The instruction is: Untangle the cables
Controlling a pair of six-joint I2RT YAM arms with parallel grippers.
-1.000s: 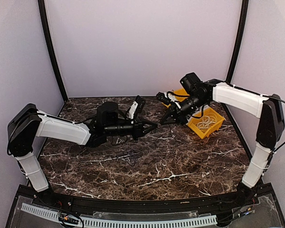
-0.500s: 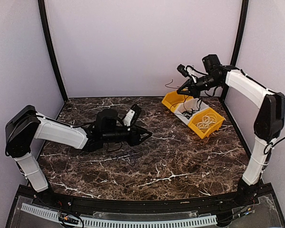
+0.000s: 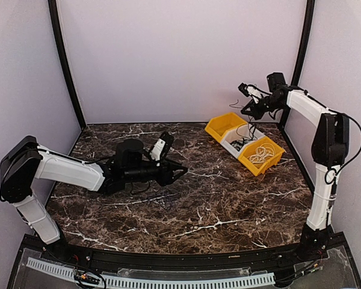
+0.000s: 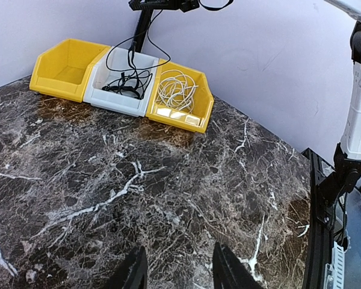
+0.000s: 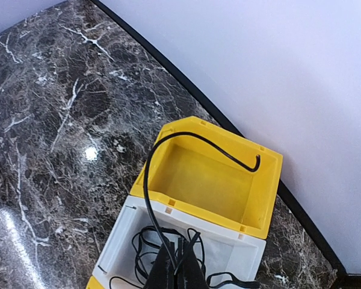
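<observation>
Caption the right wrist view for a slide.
Right hand shut on a black cable held above the white bin, its free end arcing over the empty yellow bin.

We note bright, even overhead light; glare patches on the glossy marble table [image 5: 90,153]; shadows soft; wrist views crisp.

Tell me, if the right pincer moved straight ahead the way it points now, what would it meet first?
Probably the black cables coiled in the white bin, directly beyond the right pincer, which is shut on one of them; depth is uncertain.
</observation>
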